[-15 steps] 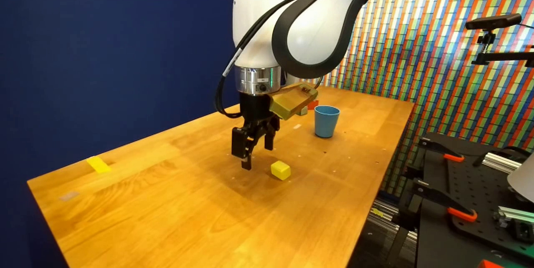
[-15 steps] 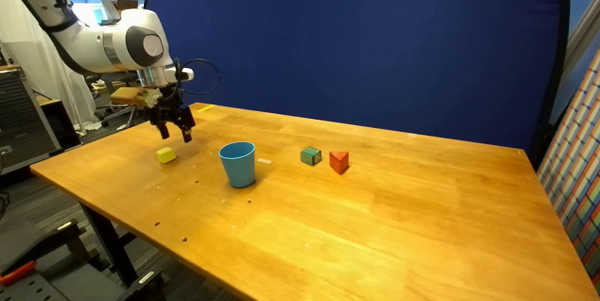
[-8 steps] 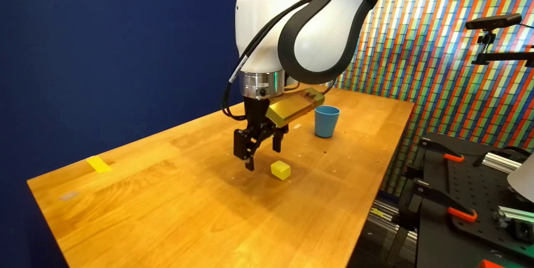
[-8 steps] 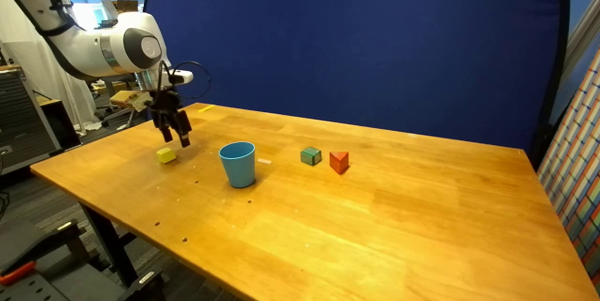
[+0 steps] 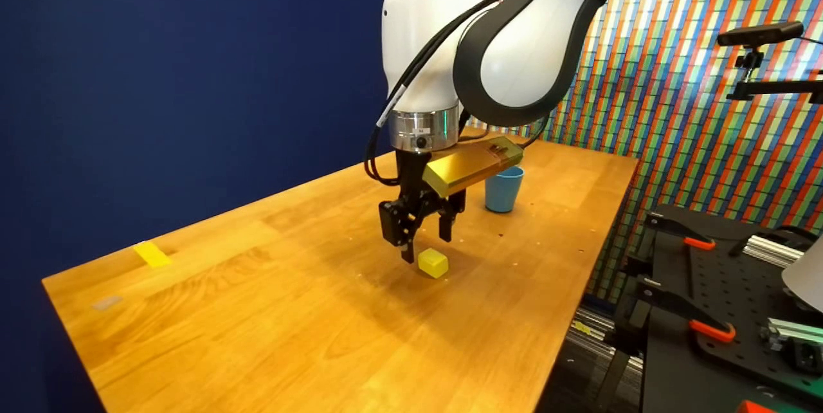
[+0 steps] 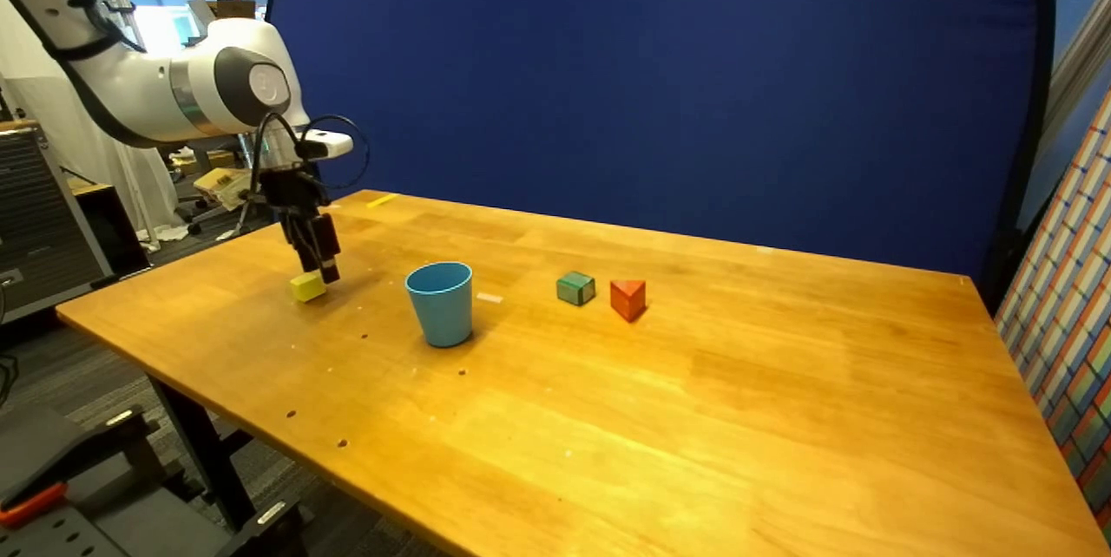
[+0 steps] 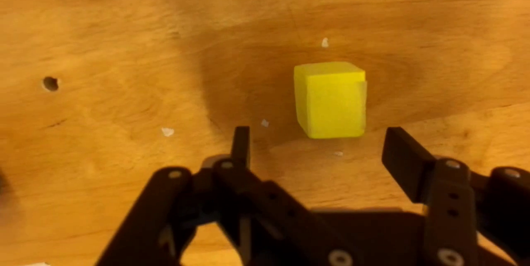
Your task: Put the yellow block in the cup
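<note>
Claw (image 6: 318,271) just beside yellow block (image 6: 306,287); cup (image 6: 445,311) (blue) upright.

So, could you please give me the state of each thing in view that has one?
Black two-fingered hand: open, holding nothing.
Bright yellow cube-shaped block: resting ungrasped on the brown wooden table.
Light-blue tapered cup: upright, uncovered; its inner bottom is hidden.
Red triangular block: on the table, triangular face up.
Green box-shaped block: on the table, apart from the red block.
</note>
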### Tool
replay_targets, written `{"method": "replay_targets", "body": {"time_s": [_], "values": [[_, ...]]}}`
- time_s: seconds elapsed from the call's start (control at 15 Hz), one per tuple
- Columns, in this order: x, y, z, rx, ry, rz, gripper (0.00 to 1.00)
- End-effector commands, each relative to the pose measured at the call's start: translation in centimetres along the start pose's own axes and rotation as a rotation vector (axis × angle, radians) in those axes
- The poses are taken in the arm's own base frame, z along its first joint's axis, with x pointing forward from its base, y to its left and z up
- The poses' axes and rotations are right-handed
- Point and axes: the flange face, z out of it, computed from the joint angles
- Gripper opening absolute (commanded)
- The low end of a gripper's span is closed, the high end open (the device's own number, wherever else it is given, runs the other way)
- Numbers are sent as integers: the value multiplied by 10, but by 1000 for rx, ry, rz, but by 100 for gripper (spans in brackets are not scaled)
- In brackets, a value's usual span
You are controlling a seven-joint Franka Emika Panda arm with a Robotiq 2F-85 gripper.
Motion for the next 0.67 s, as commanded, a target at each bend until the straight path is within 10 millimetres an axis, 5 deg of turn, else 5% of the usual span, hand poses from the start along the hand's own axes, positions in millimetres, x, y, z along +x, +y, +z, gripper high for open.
{"method": "replay_targets", "body": {"time_s": [0.0, 0.33, 0.6], "values": [[-10, 14, -10, -7, 11, 39, 51], [-17, 35, -1, -16, -8, 71, 12], [-1, 71, -40, -27, 48, 127, 16]]}}
